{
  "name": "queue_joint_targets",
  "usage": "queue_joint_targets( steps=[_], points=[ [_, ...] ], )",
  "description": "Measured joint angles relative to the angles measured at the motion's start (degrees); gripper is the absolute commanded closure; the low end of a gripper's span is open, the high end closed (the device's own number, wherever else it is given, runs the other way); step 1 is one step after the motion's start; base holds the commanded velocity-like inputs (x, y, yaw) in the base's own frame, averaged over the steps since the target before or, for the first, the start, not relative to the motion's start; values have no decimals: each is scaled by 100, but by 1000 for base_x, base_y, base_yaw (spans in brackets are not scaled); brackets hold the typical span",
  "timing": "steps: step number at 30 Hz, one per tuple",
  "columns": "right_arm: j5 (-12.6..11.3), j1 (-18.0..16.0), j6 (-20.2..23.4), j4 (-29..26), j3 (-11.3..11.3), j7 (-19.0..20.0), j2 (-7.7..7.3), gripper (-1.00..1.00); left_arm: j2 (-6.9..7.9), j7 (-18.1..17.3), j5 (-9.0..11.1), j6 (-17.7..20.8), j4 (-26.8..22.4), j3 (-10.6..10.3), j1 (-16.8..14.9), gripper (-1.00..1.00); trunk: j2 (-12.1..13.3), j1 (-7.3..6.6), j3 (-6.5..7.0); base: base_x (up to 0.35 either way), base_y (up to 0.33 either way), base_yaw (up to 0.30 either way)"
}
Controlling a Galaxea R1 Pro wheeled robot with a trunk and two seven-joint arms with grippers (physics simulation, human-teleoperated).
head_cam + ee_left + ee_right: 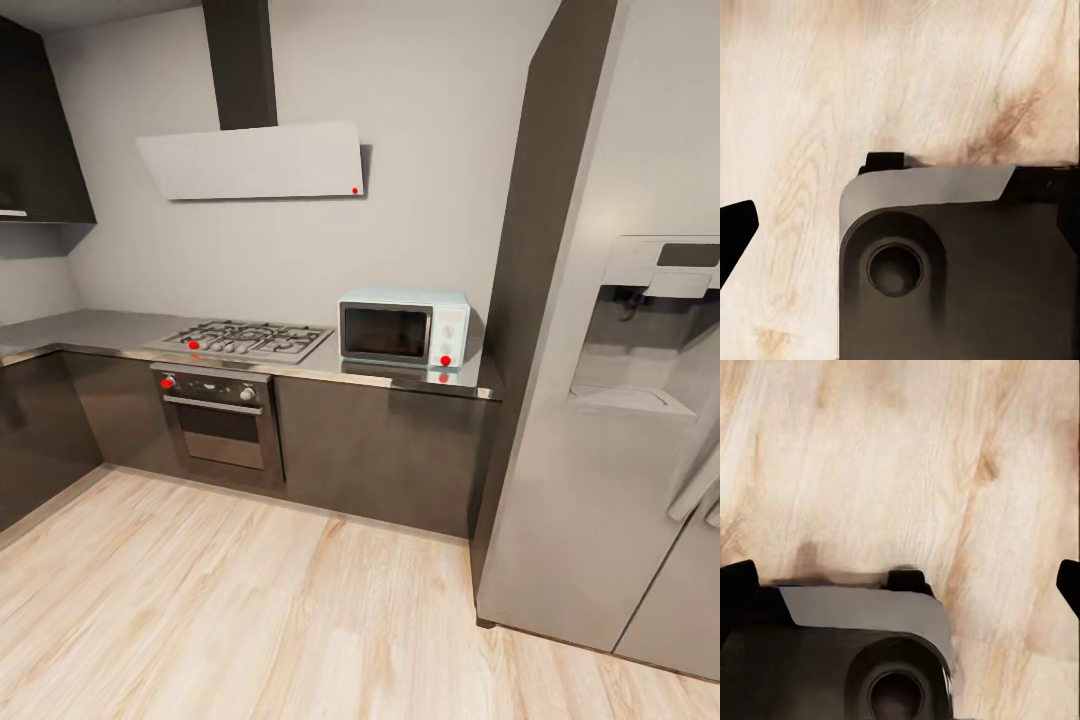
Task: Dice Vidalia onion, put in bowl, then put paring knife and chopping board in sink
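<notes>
Wooden floor [907, 450] beneath both downward-pointing wrists; right jaws spread.

The fridge [610, 420] is running off the head view's right edge. In each wrist view, the robot's dark base [960, 262] is getting cut off at the frame edge, and black fingertips [736, 589] are only poking in at the sides.

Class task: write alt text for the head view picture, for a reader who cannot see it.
A kitchen corner seen from above: a dark worktop carries a gas hob and a pale blue microwave, with an oven built in under the hob. A white extractor hood hangs on the wall above, a tall steel fridge stands at the right, and a light wooden floor fills the foreground.
</notes>
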Motion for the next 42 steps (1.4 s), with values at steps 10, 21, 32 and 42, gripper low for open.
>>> queue_joint_targets(
  steps=[10, 21, 32, 42],
  points=[
    [0, 4, -100, -2059, -1, -2, -191, -100, 128, 10, 3, -334, -1425, 16, 3, -100, 0, 0, -2, 0, 0, 0],
    [-1, 4, -599, -2322, -1, 6, -195, -100, 74, 19, 27, -1313, -1437, 13, 4, -100, 0, 0, -3, 0, 0, 0],
    [-8, 4, -1016, -2135, 0, 7, -191, -100, 67, 15, 28, -1727, -1041, 6, 4, -100, 0, 0, -3, 0, 0, 0],
    [-8, 4, -1027, -2124, -2, 7, -190, -100, 84, 21, 32, -1750, -1030, 20, 4, -100, 199, -109, 87, 0, 0, 0]
  ],
)
